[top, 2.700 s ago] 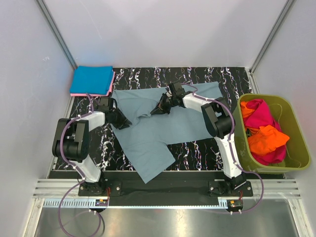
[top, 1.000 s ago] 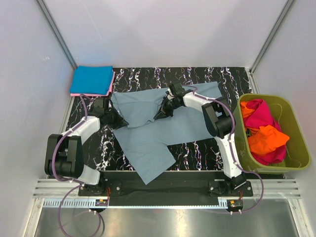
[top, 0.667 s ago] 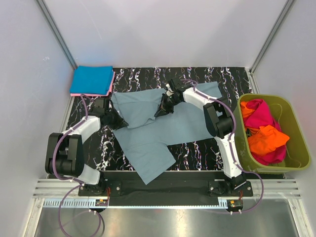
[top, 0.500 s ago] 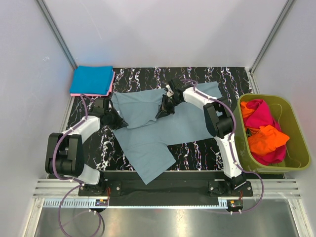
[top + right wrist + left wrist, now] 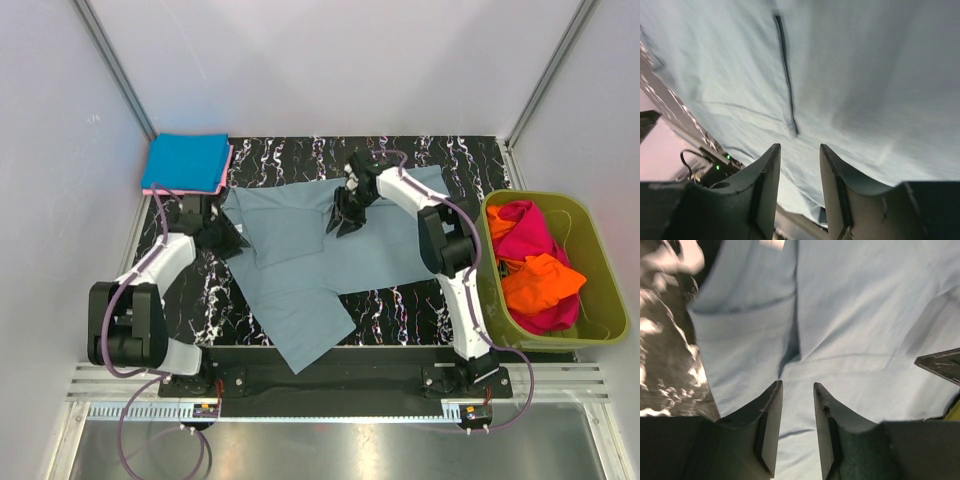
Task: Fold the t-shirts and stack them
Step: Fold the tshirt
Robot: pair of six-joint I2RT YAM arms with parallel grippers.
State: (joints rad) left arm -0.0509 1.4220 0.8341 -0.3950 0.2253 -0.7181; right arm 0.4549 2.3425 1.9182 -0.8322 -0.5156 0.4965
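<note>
— Where do we find the grey-blue t-shirt?
— Spread across the middle of the bench, reaching the near edge. The olive tub of shirts lines our right edge, and the folded blue shirt fills the far-left corner.
— Grippers?
— Left gripper and right gripper are both released over its cloth.

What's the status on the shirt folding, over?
Left end effector open, empty. Right end effector open, empty. Grey-blue t-shirt spread on table, fold unfinished. Nothing in the way.
</note>
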